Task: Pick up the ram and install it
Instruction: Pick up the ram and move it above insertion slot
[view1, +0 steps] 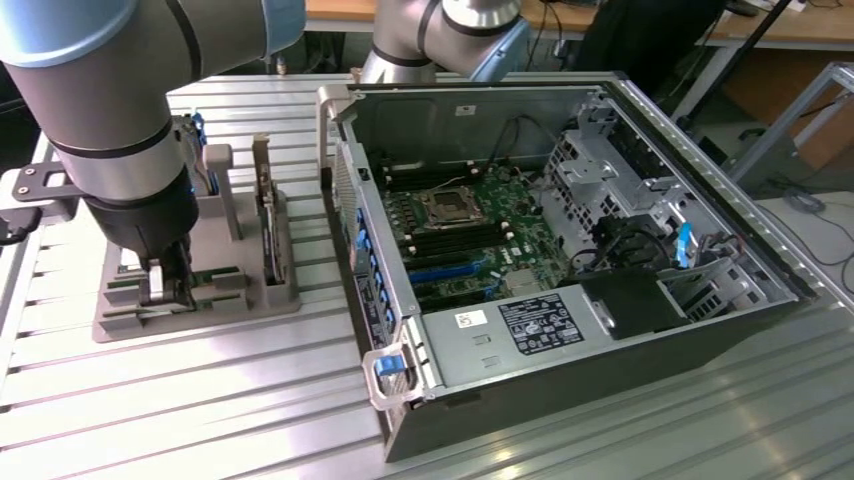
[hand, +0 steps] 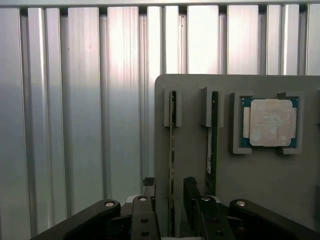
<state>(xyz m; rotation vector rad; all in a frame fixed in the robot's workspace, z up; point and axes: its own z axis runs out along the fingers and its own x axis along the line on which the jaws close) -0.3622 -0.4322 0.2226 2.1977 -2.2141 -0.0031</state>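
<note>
The jaws are released and open only partway, holding nothing. The gripper (hand: 170, 186) is low over the grey holder (hand: 260, 182) with one dark finger on each side of the ram (hand: 172, 130). The ram stands on its long edge in a slot of the holder and is seen edge-on as a thin green strip. It runs up between the fingers (hand: 191, 192), with a gap showing on either side.

Just beside it, in the next slot, a second memory stick (hand: 213, 125) stands parallel, with a white label on its lower part. Further along the holder, a square processor chip (hand: 270, 122) with a pale metal top and a blue-green border lies flat in its own recess.

In the exterior view the arm (view1: 107, 110) reaches down on the exterior view's left, and the gripper (view1: 167, 285) sits in the near part of the holder (view1: 134, 325). The holder rests on the ribbed aluminium table (view1: 200, 400). On the exterior view's right is an open computer case (view1: 561, 400) with its side panel off and the green motherboard (view1: 467, 240) exposed inside, well apart from the holder.
</note>
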